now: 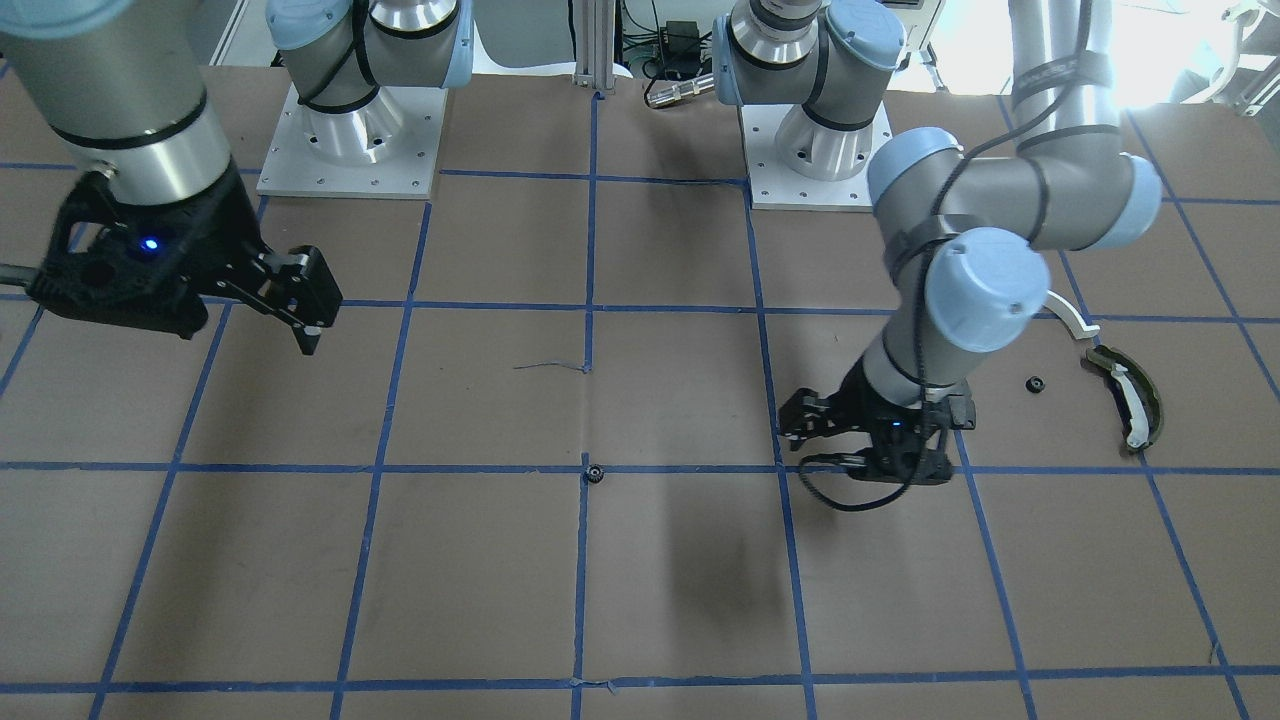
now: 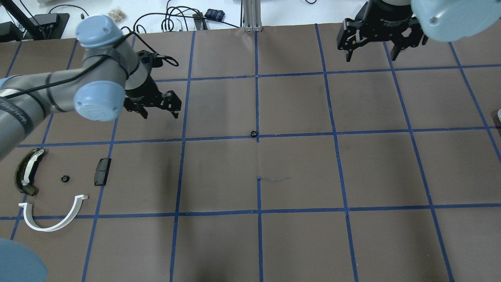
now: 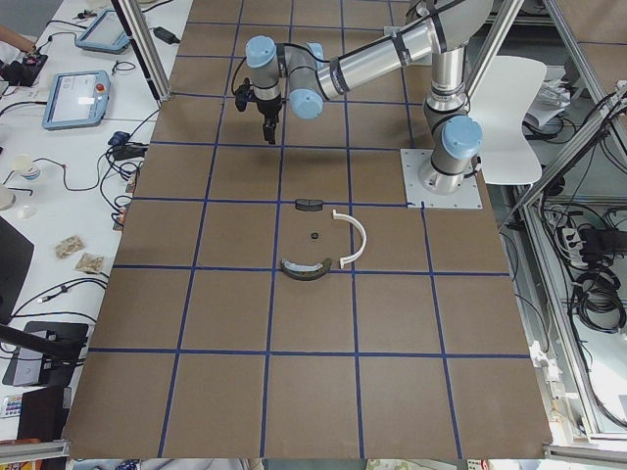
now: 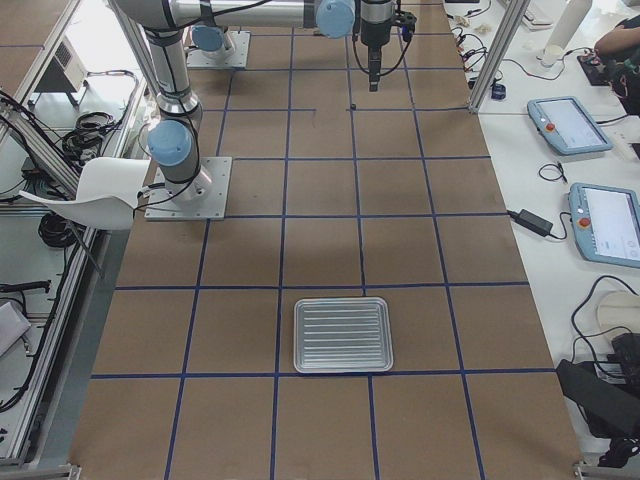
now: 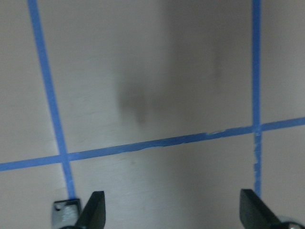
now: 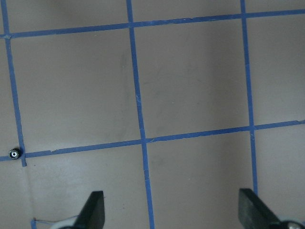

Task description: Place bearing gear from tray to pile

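A small black bearing gear point(image 2: 253, 134) lies alone on a blue tape line at mid-table; it also shows in the front view point(image 1: 594, 472) and the right wrist view point(image 6: 15, 153). The pile at the robot's left holds a white half-ring point(image 2: 53, 217), an olive curved piece point(image 2: 26, 171), a black block point(image 2: 102, 171) and a second small gear point(image 2: 65, 179). My left gripper point(image 2: 158, 109) is open and empty, hovering beside the pile. My right gripper point(image 2: 370, 49) is open and empty, high at the far right. The metal tray point(image 4: 343, 334) looks empty.
The table is brown, with a grid of blue tape lines. The two arm bases point(image 1: 350, 130) stand at the robot's edge. Cables and devices point(image 2: 188, 17) lie past the far edge. The tray sits near the robot's right end.
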Robot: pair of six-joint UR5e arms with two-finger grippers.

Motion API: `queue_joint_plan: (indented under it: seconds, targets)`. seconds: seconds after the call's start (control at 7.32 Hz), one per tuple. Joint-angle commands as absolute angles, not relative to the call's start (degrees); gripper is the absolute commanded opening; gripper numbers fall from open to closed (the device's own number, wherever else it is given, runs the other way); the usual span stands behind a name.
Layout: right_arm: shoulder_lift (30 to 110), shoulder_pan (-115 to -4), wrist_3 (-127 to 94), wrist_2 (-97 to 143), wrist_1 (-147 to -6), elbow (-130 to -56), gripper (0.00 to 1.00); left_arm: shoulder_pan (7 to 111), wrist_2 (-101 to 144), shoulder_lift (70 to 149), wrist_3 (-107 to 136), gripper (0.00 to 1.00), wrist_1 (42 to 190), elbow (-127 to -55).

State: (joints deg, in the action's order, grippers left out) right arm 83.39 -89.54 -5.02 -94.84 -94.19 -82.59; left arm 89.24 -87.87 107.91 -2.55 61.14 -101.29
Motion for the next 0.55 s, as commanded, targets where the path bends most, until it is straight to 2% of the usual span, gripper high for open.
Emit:
queue_joint_plan:
  seconds: [0.0,0.41]
  targets:
    - [88.14,-87.36,-2.55,-94.49,-91.58,-82.79,1.00,98.24,-87.80,111.17,10.86,1.00,56.27,-100.90]
    - [88.42,-88.24,-3.25,-88.95,-89.91,-85.15,1.00,106.59,-87.63,118.71,22.73,1.00,44.75,-99.07]
